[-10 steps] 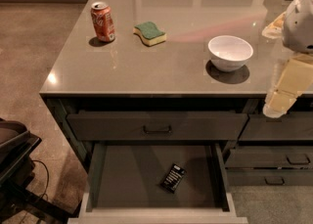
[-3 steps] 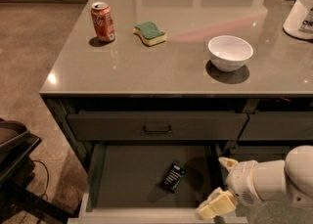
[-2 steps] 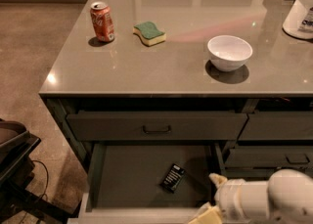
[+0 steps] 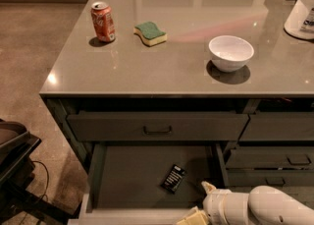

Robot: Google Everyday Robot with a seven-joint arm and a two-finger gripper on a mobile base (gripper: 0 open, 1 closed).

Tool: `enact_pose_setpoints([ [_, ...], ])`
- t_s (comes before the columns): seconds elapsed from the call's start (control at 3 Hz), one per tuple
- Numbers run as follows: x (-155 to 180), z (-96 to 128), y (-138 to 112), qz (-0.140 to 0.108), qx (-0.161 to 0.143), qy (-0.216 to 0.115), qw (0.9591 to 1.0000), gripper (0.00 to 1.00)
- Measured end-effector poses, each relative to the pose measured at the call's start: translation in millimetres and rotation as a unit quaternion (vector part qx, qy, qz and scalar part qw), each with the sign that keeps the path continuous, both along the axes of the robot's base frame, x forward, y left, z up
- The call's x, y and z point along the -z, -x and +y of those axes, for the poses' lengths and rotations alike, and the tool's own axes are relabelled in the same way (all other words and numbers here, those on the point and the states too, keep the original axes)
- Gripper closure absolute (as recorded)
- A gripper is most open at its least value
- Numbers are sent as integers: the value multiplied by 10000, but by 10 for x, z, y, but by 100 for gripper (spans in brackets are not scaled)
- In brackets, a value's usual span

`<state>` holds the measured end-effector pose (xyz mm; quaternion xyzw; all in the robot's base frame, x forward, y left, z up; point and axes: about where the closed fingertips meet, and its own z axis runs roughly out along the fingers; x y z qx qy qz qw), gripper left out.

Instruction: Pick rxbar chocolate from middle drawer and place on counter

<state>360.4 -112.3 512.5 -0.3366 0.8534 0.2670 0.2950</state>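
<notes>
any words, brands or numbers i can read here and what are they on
None can be read as text.
On the soda can: white marks, too blurred.
On the rxbar chocolate in the middle drawer: white lettering, too small.
On the white container at the counter's right edge: dark label, unreadable.
On the gripper, open, low at the drawer's front right corner: nothing.

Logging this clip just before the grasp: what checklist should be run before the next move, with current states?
1. drawer open: ok.
2. rxbar lying flat and uncovered on the drawer floor: ok.
3. gripper open and empty: ok.
4. gripper over the rxbar: not ok; it is at the drawer's front right, beside the rxbar.
5. bare counter space near the front edge: ok.
</notes>
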Motion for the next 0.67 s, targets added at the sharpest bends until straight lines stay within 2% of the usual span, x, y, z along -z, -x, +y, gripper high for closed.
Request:
enact_pose_setpoints([
  [0.33, 20, -14, 1, -31, 45, 9, 10000, 0],
  [0.67, 177, 95, -259, -364, -78, 13, 9993, 0],
])
